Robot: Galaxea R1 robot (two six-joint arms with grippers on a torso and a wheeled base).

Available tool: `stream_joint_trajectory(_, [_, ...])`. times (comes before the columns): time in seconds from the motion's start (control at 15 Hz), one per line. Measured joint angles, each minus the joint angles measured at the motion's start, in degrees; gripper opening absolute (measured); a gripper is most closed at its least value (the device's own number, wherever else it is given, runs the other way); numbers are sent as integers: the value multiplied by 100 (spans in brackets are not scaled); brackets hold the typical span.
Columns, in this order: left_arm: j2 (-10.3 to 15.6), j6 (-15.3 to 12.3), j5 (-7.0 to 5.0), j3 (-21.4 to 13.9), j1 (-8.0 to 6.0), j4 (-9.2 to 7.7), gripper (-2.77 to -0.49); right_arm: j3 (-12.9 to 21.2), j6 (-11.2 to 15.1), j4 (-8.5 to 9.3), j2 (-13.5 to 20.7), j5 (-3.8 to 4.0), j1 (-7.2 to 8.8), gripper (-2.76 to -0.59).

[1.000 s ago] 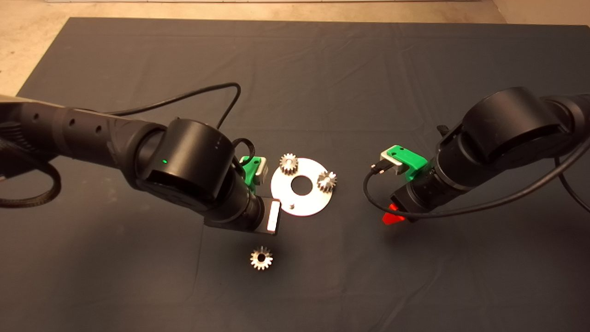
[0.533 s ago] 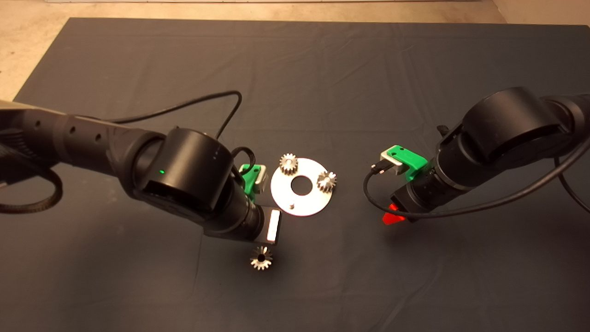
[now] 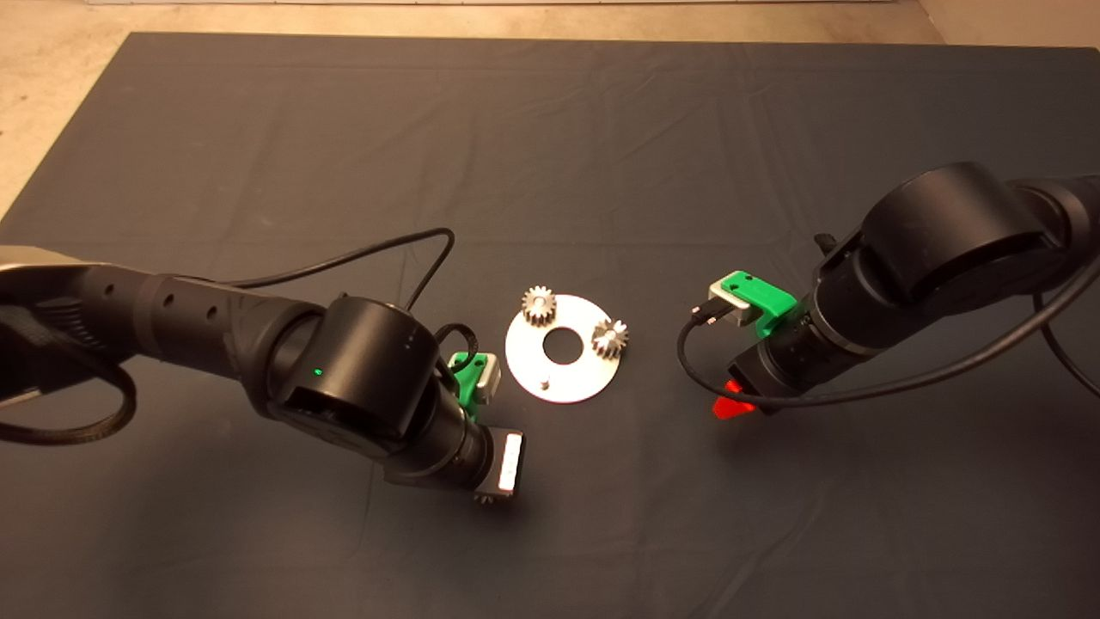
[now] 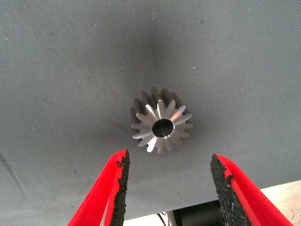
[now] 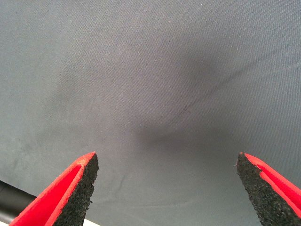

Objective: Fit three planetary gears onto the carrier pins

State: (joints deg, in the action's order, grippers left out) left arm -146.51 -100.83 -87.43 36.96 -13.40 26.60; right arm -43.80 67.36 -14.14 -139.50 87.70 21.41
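A shiny round disc [image 3: 567, 374] with a large centre hole lies mid-mat. Two small silvery gears sit on its pins, one at the far left [image 3: 538, 305], one at the right [image 3: 609, 337]. The near pin [image 3: 543, 383] is bare. The third gear [image 4: 161, 126] lies flat on the mat; in the head view only its edge [image 3: 487, 499] shows under my left wrist. My left gripper [image 4: 168, 162] hangs open just above it, its fingers [image 4: 118, 174] on either side and apart from it. My right gripper [image 5: 167, 162] is open and empty over bare mat, right of the disc [image 3: 732, 404].
Black cables loop off both wrists, one [image 3: 378, 254] behind the left arm, one [image 3: 687, 361] between the right wrist and the disc. The mat's far edge [image 3: 516, 36] meets a pale floor.
My left arm has moved toward the near side, from beside the disc to over the loose gear, which it now covers in the head view. The right arm has not moved.
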Motion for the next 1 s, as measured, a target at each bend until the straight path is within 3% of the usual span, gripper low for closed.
stream_joint_trajectory(0.4, [80, 0, -5, 7, 64, 105, -210, 1, -1, 0, 2, 1, -4, -118])
stream_joint_trajectory(0.73, [80, 9, -5, 16, 243, 364, -210, 3, -2, 0, 2, 0, -18, -118])
stream_joint_trajectory(1.0, [80, 80, -2, 18, 472, 533, -210, 2, -2, 0, 16, 1, -18, -118])
